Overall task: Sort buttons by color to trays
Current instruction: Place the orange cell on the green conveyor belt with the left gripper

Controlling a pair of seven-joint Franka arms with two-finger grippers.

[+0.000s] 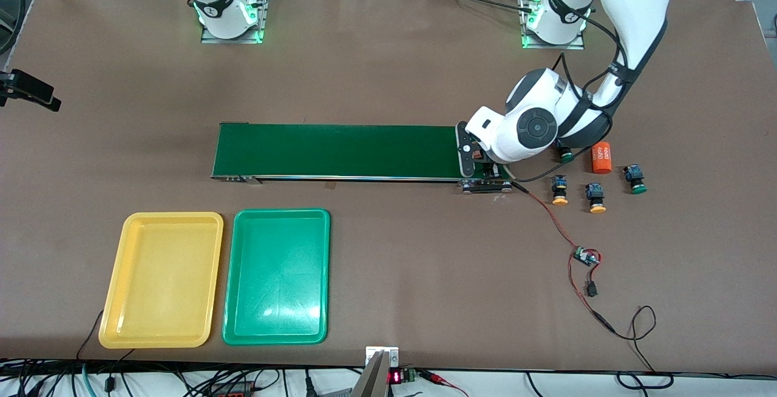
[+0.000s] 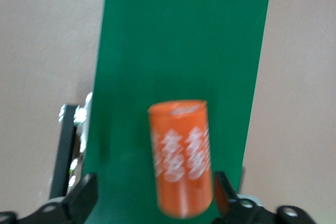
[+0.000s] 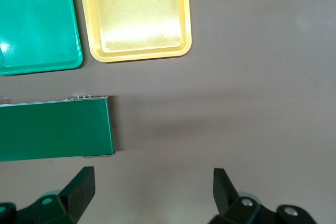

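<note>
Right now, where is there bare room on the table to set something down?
Open: both the yellow tray and green tray, and the conveyor belt toward the right arm's end. Crowded: the belt's other end, under the left tool, beside the buttons.

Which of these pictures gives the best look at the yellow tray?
The front view: the whole yellow tray shows, beside the green tray. The right wrist view shows only part of it, and the left wrist view shows none.

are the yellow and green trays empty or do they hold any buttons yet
Both empty. The yellow tray and green tray show only bare floors; four buttons lie on the table toward the left arm's end.
</note>
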